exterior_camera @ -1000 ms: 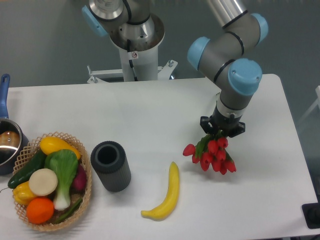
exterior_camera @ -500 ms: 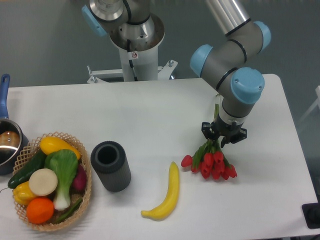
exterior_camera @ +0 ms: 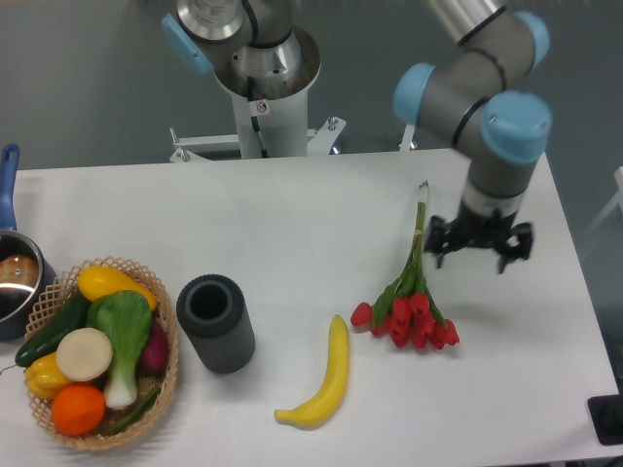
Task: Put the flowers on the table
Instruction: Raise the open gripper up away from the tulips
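The flowers (exterior_camera: 409,302), a bunch of red tulips with green leaves and stems, lie flat on the white table (exterior_camera: 292,224), blooms toward the front and stem ends toward the back. My gripper (exterior_camera: 481,255) hangs just to the right of the stems, apart from them, with its fingers spread open and nothing between them.
A yellow banana (exterior_camera: 325,377) lies left of the blooms. A dark grey cylindrical cup (exterior_camera: 215,322) stands further left. A woven basket of vegetables (exterior_camera: 97,348) and a pot with a blue handle (exterior_camera: 14,272) sit at the left edge. The robot base (exterior_camera: 263,88) is at the back.
The gripper lowered the flowers onto the table, let go of them and moved right and up, away from the stems. The flowers now lie flat.
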{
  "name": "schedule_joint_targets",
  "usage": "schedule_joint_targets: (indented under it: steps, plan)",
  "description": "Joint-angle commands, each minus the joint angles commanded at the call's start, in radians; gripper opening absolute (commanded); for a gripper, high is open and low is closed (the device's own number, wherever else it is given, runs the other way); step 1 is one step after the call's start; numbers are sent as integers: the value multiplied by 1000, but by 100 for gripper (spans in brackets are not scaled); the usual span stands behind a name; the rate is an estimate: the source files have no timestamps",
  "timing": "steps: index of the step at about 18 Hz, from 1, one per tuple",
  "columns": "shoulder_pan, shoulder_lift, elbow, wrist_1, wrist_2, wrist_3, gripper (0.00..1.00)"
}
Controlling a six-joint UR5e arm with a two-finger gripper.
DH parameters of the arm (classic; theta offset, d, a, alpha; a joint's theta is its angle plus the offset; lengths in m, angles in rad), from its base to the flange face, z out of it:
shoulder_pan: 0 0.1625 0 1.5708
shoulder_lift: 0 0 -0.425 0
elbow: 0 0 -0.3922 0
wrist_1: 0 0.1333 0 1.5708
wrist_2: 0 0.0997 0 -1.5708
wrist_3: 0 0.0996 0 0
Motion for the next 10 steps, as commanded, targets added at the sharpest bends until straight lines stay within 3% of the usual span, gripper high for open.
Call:
schedule_joint_targets:
  steps: [2,6,10]
  plan:
    - [31,15,-9,-3,3,181,100]
    - [83,15,-9,-67,8,378,100]
    - [100,15,-9,-74,8,436,100]
